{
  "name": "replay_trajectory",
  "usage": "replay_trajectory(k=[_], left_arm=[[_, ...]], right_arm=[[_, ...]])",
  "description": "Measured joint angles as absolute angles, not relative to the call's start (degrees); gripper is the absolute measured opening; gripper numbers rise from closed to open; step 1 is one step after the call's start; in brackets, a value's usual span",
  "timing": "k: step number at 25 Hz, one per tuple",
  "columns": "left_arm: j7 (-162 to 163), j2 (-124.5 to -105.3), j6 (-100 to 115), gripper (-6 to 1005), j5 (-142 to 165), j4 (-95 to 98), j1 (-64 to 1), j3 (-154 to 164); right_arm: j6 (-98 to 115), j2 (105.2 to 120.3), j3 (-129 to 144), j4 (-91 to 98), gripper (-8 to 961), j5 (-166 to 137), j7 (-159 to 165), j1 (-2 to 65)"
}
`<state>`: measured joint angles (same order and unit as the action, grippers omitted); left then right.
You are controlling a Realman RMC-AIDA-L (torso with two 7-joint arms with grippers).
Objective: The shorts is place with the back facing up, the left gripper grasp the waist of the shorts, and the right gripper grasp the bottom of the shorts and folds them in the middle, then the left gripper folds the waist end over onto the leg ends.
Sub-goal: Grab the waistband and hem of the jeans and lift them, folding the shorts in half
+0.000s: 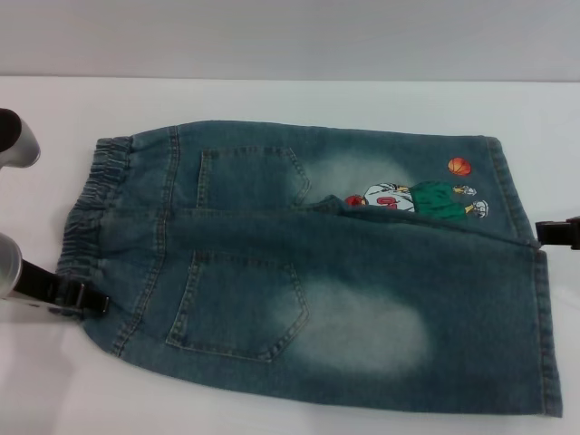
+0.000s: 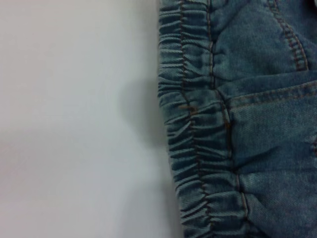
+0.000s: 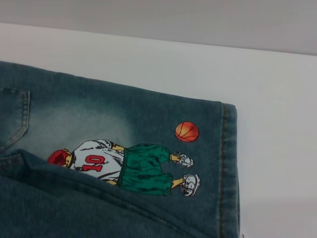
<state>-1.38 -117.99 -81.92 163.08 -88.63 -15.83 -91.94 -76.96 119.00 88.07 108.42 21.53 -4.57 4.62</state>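
Note:
The blue washed-denim shorts point(image 1: 308, 272) lie flat on the white table with the back up, both patch pockets showing. The gathered waist point(image 1: 91, 208) is at the left and the leg hems point(image 1: 535, 308) at the right. The near leg overlaps the far leg and covers part of the cartoon print point(image 1: 421, 199). My left gripper point(image 1: 83, 297) sits at the near corner of the waist, touching its edge. At the right, my right gripper point(image 1: 557, 234) is above the hems where the two legs meet. The left wrist view shows the waist point(image 2: 190, 148). The right wrist view shows the print point(image 3: 133, 166) and the far hem point(image 3: 229, 163).
The white table point(image 1: 290, 100) extends behind the shorts to a grey wall. A silver and black arm segment point(image 1: 16, 138) stands at the far left, beyond the waist. The near hem corner reaches almost to the picture's bottom right edge.

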Motion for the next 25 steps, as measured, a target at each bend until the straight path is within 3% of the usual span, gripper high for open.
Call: replay_trajectory(k=[25], left_arm=[[-1.4, -118.05, -82.5, 832, 162.1, -88.7, -16.1, -91.4]], right_arm=[[-77.3, 119.01, 88.2, 109.3, 640, 21.2, -4.7, 4.7]])
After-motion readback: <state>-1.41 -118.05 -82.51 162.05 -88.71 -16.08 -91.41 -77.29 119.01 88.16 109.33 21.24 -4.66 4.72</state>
